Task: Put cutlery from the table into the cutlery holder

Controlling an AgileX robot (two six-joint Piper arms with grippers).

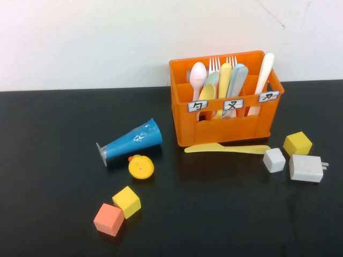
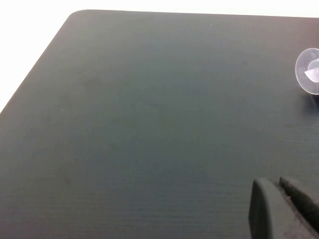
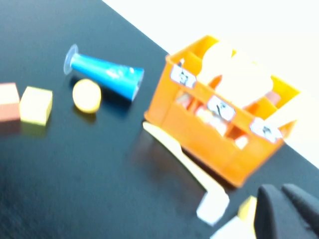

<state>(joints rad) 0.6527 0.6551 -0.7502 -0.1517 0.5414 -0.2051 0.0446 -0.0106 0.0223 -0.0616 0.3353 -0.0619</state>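
Note:
The pale yellow cutlery piece (image 1: 225, 149) lies flat on the black table right in front of the orange cutlery holder (image 1: 225, 126); it also shows in the right wrist view (image 3: 179, 154). The holder (image 3: 219, 129) holds several spoons and forks upright. Neither arm shows in the high view. My left gripper (image 2: 276, 181) hangs over bare table, fingers together, empty. My right gripper (image 3: 278, 188) hovers in front of and to the right of the holder, apart from the cutlery, fingers together, empty.
A blue cone (image 1: 131, 141), a yellow round toy (image 1: 141, 167), a yellow cube (image 1: 127, 202) and a salmon cube (image 1: 109, 219) lie left of the holder. A white cube (image 1: 274, 159), a yellow cube (image 1: 297, 143) and a white charger (image 1: 306, 168) lie to its right.

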